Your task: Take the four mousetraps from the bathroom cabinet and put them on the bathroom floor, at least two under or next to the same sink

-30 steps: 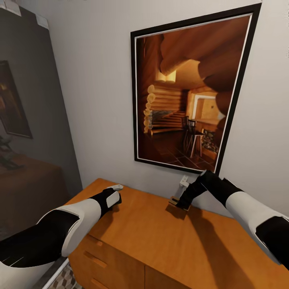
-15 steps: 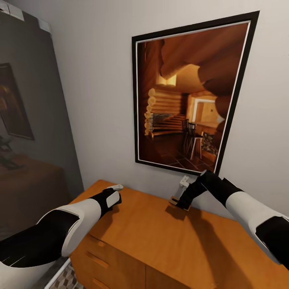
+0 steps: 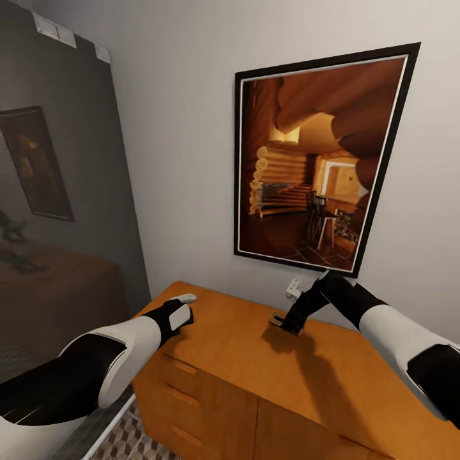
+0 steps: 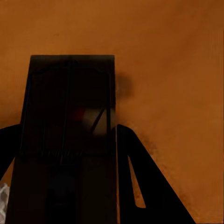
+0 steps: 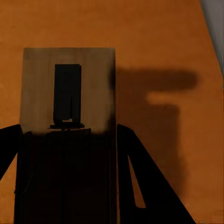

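A mousetrap (image 5: 67, 100) is gripped by the right pincer (image 3: 285, 323) and another mousetrap (image 4: 70, 112) by the left pincer (image 3: 183, 306), over the cabinet (image 3: 236, 364).

Pale grey-white wall (image 3: 179, 128) fills the head view from 10 to 2 o'clock. Large framed picture (image 3: 313, 166) at 1 o'clock: black frame, thin white mat, log-cabin interior in warm orange-browns, with stacked logs and chairs.

Darker grey reflective panel (image 3: 70, 211) at 9 o'clock, mirroring a small dark-framed picture and a brown surface. Small pale rectangular plates (image 3: 54, 27) near its upper edge at 11 o'clock.

Small white part of the right pincer just under the frame's lower edge.

Strip of cube-patterned tile at 7 o'clock. Light soft and even; shadows fall toward 5 o'clock.
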